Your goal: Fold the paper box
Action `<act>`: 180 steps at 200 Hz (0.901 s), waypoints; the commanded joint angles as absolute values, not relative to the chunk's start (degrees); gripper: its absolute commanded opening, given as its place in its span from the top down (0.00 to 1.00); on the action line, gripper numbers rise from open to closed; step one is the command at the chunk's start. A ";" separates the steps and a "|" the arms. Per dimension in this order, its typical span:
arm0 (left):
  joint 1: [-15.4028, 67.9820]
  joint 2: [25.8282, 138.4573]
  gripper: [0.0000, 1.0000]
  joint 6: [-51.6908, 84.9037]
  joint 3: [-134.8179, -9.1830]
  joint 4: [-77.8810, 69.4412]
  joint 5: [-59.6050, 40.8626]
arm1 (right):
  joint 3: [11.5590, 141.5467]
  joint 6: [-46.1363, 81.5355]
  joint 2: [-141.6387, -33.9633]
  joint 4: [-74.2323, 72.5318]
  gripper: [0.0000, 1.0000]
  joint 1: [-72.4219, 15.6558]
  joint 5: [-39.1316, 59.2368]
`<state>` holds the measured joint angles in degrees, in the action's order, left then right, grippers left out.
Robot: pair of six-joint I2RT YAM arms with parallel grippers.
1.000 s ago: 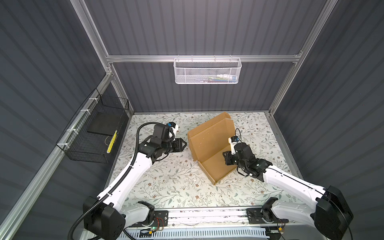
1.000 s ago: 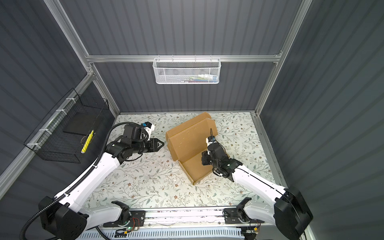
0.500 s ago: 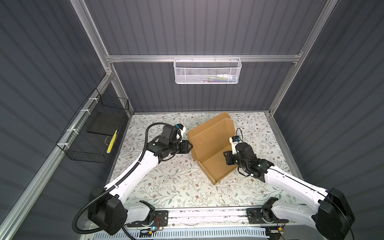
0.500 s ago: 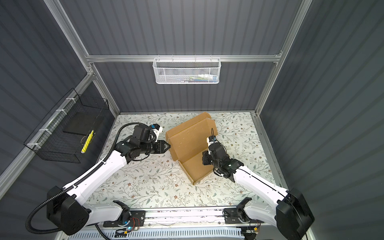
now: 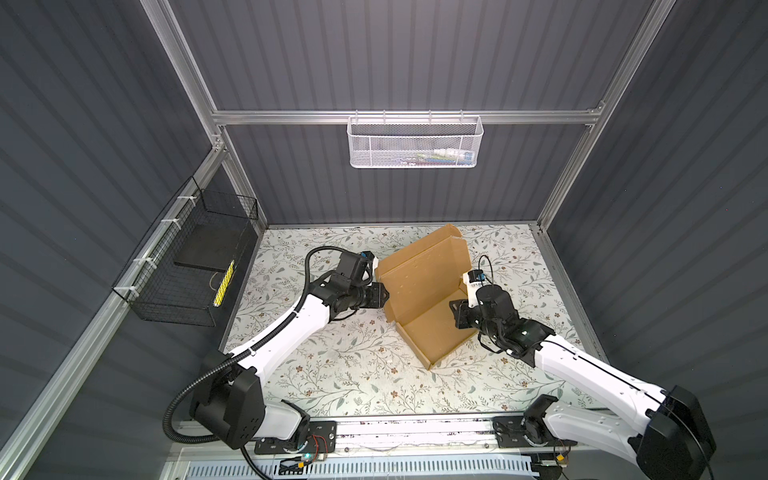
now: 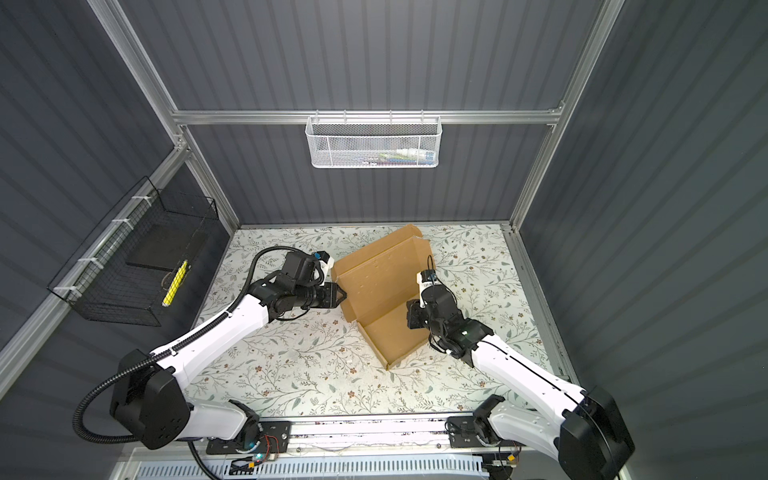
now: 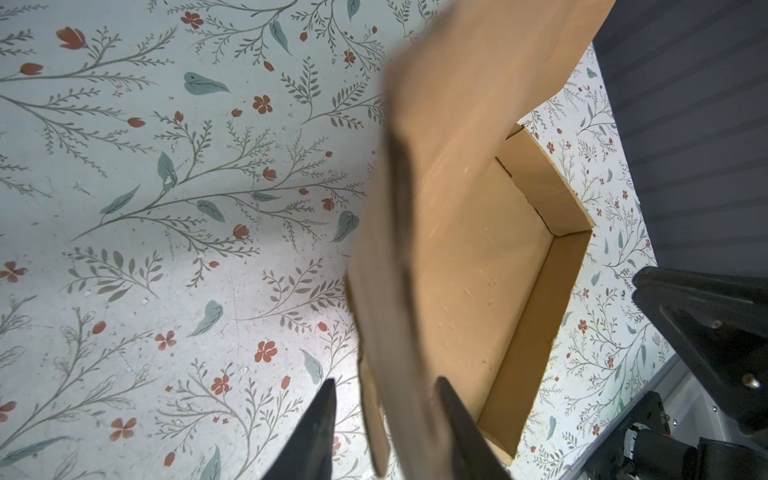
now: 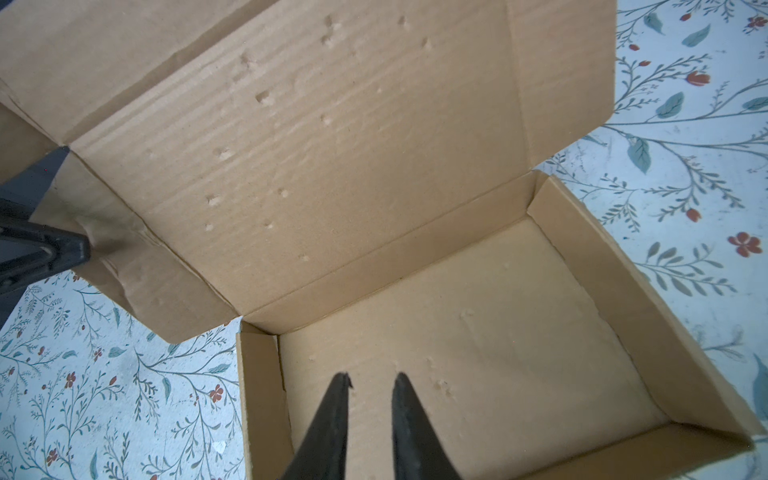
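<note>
Since a second ago the left claw (image 5: 385, 296) has travelled across the floral tabletop (image 5: 332, 365) from a stand-off position up to the paper box (image 5: 432, 332). The right claw (image 5: 454, 308) and the box have not shifted.

Left claw: in the left wrist view its two fingers (image 7: 322, 424) stand astride the free edge of the lid's side flap, jaws partly apart. One finger lies against the card. A sliver of tabletop shows between the other finger and the card, so no clamp is confirmed. The right wrist view shows the flap creased where the claw tip meets it.

Right claw (image 8: 370, 380): jaws a narrow slot apart, nothing visible between the tips. It hangs over the tray floor just inside the wall nearest its own arm. Contact with that wall cannot be determined.

Paper box: it lies directly between the two claws in both top views, tray flat on the tabletop. The lid is raised at a tilt on the rear crease, leaning away from the right claw. The tray walls that can be seen stand upright.

Clearance: bare tabletop lies open behind the left claw and past the tray's front corner. Beyond the lid's top edge, on the far side from both claws, only a narrow strip remains before the back wall (image 5: 374, 195).
</note>
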<state>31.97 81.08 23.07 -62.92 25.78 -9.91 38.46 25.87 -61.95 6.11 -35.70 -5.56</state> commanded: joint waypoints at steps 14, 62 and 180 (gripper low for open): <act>32.35 83.03 0.66 21.49 -63.94 24.70 -8.39 | 37.94 25.49 -60.91 7.44 0.77 -35.23 -5.72; 32.39 84.68 0.77 20.00 -64.51 24.02 -7.32 | 38.31 25.27 -60.64 8.39 0.77 -34.63 -5.70; 32.34 84.36 0.95 7.97 -65.83 24.95 -3.52 | 46.82 15.45 -63.71 15.49 0.54 -22.79 1.83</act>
